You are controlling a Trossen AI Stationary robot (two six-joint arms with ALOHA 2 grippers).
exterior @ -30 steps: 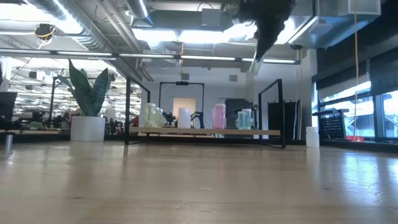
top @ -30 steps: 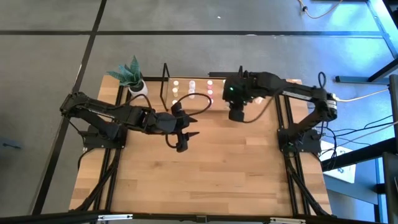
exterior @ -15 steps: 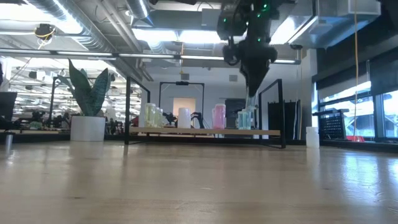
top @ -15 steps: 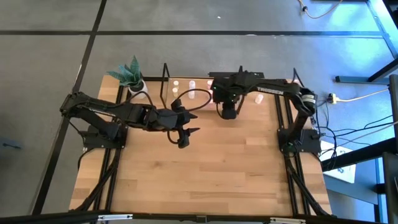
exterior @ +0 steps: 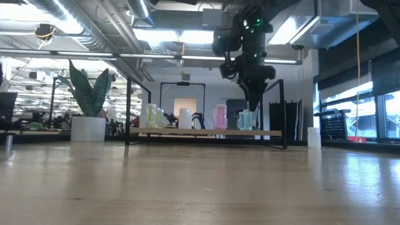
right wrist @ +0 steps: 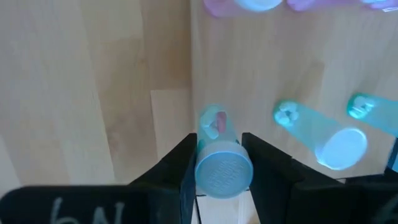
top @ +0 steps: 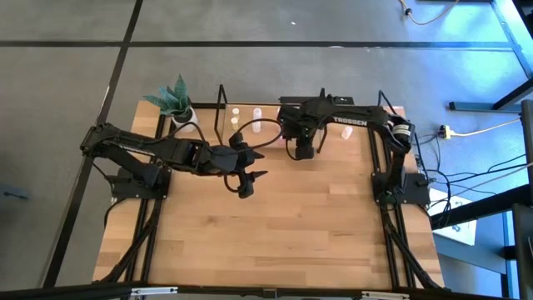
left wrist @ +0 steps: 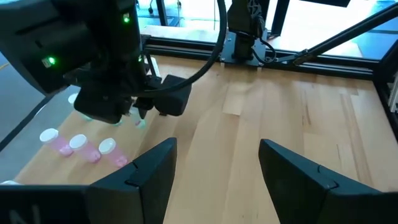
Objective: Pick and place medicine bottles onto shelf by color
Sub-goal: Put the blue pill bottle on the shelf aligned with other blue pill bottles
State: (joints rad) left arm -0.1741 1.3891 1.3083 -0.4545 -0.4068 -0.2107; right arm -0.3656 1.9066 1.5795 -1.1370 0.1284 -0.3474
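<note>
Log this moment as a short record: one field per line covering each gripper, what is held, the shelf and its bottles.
right gripper: above the shelf, jaws shut on a greenish bottle
left gripper: over the table in front of the shelf, jaws open, holding nothing
shelf: at the far edge of the table, beside a potted plant
bottles on shelf: yellowish, white, pink bottles and greenish ones, grouped by colour
table: wooden
</note>
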